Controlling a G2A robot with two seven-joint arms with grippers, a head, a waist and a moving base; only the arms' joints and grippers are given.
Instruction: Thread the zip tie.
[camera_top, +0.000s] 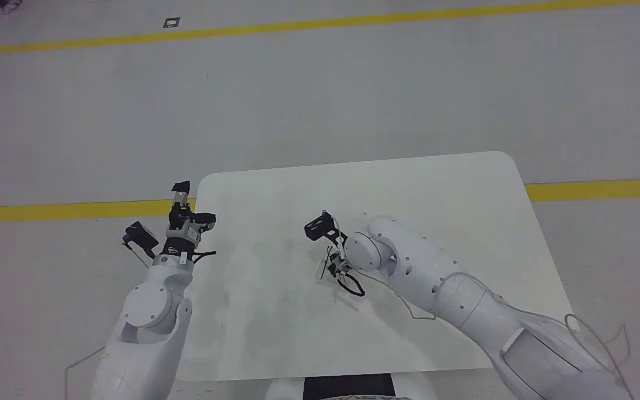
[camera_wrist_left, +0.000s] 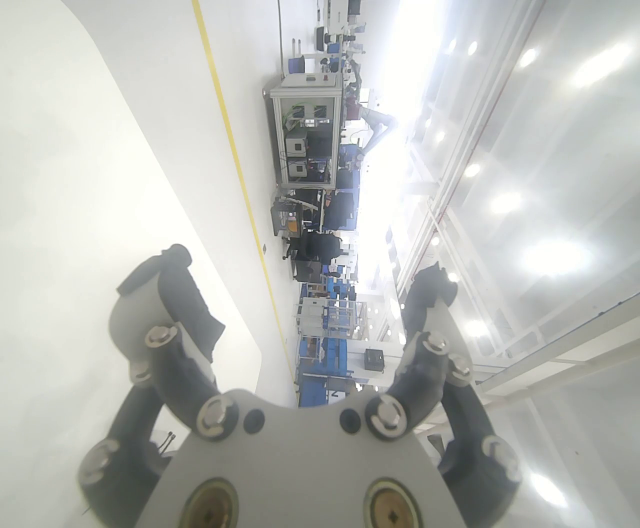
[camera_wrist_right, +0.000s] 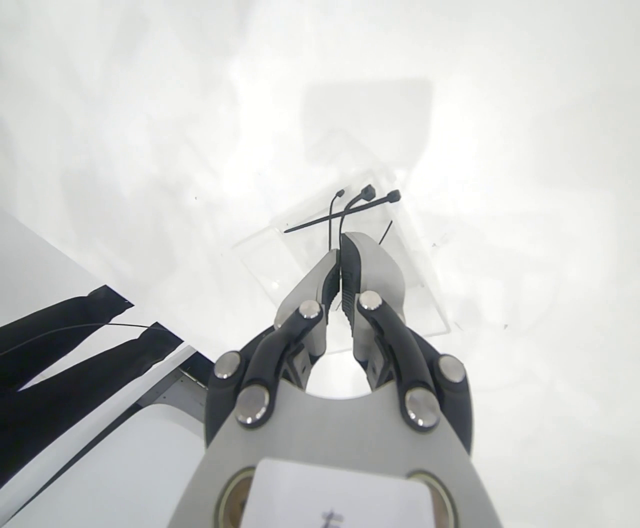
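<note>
My right gripper (camera_wrist_right: 341, 260) is shut on thin black zip ties (camera_wrist_right: 334, 220) that rise from between its fingertips; two heads stand just beyond them, and I cannot tell whether one strap or both are pinched. A third zip tie (camera_wrist_right: 345, 212) lies flat across them in a clear tray (camera_wrist_right: 400, 300). In the top view this gripper (camera_top: 333, 268) is near the table's middle, with its own black cable loop (camera_top: 352, 287) beside it. My left gripper (camera_wrist_left: 300, 285) is open and holds nothing, hanging at the table's left edge (camera_top: 178, 205).
The white table (camera_top: 440, 210) has bare surface at the right and the back. Its left edge (camera_wrist_left: 165, 190) runs beside my left gripper, with grey floor and a yellow line (camera_top: 300, 25) beyond it.
</note>
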